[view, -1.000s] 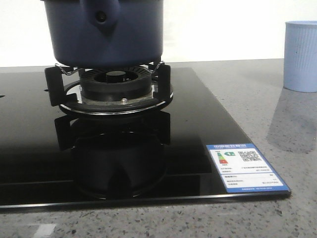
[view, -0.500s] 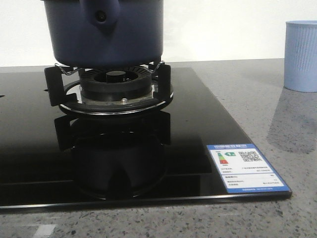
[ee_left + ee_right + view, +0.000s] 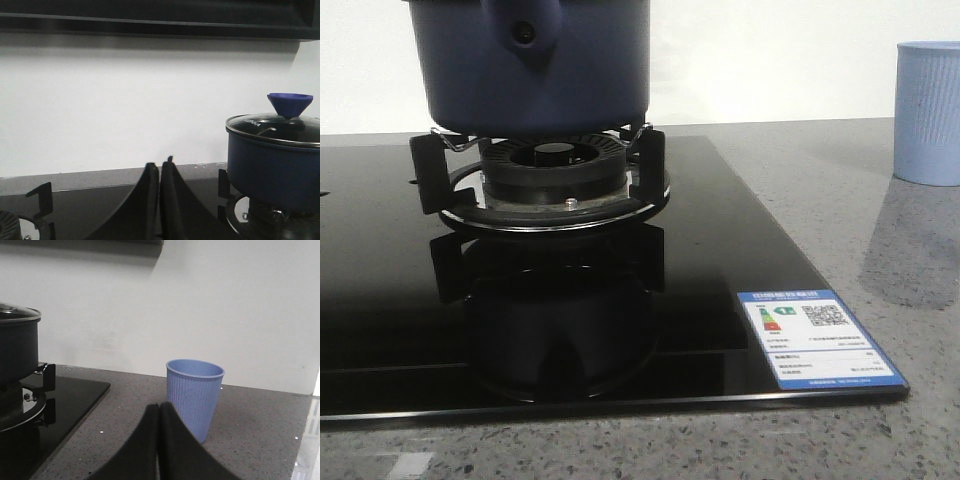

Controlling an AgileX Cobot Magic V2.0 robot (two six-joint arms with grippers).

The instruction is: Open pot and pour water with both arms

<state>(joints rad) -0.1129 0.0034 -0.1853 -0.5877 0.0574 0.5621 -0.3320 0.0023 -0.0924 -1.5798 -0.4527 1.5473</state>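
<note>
The dark navy-blue pot point(image 3: 530, 70) stands on the burner grate point(image 3: 545, 175) of the black glass hob. In the left wrist view the pot point(image 3: 275, 167) carries a glass lid point(image 3: 280, 129) with a blue knob point(image 3: 289, 104). My left gripper point(image 3: 159, 167) is shut and empty, well short of the pot and to its side. My right gripper point(image 3: 159, 409) is shut and empty, above the grey counter in front of the light blue ribbed cup point(image 3: 194, 396). The pot's edge point(image 3: 17, 347) shows in the right wrist view. No gripper shows in the front view.
The black glass hob point(image 3: 720, 260) has a blue-and-white label point(image 3: 817, 337) at its front right corner. The cup point(image 3: 928, 112) stands on the grey speckled counter point(image 3: 880, 250) to the right of the hob. A second grate point(image 3: 40, 200) lies off to the side. A white wall is behind.
</note>
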